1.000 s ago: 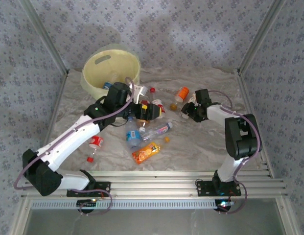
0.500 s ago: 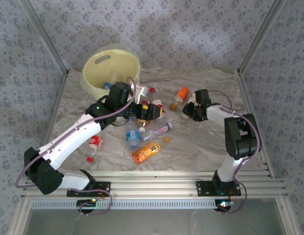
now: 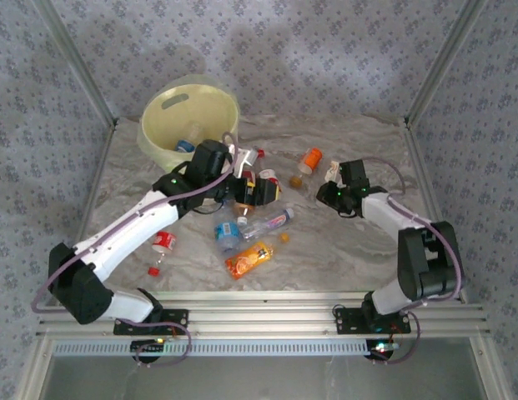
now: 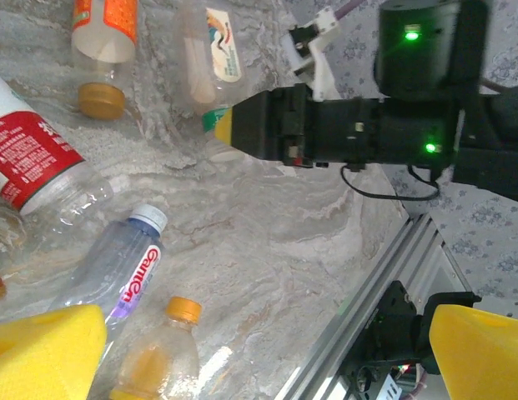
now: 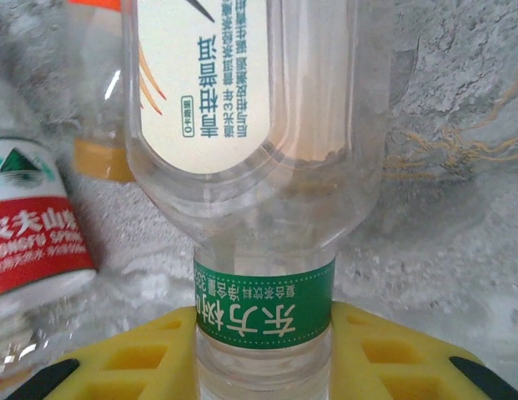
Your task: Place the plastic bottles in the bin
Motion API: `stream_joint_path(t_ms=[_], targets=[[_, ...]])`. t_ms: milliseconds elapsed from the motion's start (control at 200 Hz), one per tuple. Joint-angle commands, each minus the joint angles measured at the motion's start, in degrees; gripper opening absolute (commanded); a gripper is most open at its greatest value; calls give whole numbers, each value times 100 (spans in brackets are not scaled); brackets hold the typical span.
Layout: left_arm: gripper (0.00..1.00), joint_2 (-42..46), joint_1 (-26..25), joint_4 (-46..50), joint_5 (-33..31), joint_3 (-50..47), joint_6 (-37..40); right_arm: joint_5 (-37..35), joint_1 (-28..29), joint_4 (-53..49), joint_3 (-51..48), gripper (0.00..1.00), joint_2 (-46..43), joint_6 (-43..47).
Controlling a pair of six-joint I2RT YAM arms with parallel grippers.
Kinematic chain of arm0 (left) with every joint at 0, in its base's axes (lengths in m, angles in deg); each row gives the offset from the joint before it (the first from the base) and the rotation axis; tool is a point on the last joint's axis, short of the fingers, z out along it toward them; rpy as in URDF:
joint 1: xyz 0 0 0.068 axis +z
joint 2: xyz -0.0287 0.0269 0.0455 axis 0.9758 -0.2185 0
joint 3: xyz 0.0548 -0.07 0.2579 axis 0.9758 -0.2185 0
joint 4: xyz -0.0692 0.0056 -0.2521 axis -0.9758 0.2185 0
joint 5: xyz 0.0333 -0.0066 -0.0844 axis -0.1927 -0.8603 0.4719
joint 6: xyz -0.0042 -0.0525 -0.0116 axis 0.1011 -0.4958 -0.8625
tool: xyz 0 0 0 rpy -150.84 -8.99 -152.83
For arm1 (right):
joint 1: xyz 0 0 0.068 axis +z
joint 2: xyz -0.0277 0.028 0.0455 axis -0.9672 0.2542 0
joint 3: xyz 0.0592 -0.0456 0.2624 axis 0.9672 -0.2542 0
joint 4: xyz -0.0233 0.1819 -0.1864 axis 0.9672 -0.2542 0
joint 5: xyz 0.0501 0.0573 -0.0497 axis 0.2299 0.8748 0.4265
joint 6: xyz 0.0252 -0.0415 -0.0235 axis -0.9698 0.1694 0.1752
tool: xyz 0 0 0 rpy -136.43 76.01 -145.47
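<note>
Right wrist: clear bottle [image 5: 267, 192] cropped at top edge, cap end runs off the bottom; red-label bottle [image 5: 33, 229] cut by left edge. Top view: bottles [image 3: 190, 138] inside the bin [image 3: 210, 104] too small to identify labels.

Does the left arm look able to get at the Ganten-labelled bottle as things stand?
Probably yes. The left gripper is open and hovers close by the Ganten bottle, which lies with nothing on top. The right gripper, shut on another clear bottle, is off to the side.
</note>
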Motion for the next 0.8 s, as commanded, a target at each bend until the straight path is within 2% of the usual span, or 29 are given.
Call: stream_joint_path(t_ms=[0, 445, 620, 795], targets=[[100, -179, -64, -348, 315, 174, -322, 116, 70, -226, -221, 37, -607, 492], [100, -1350, -75, -1127, 652, 854, -1046, 953, 656, -849, -382, 37, -2330, 803], [100, -1759, -74, -1306, 709, 1218, -1112, 1329, 852, -911, -251, 37, -2554, 776], [100, -1992, -75, -1526, 810, 1366, -1184, 1351, 1109, -1014, -49, 37, -2551, 795]])
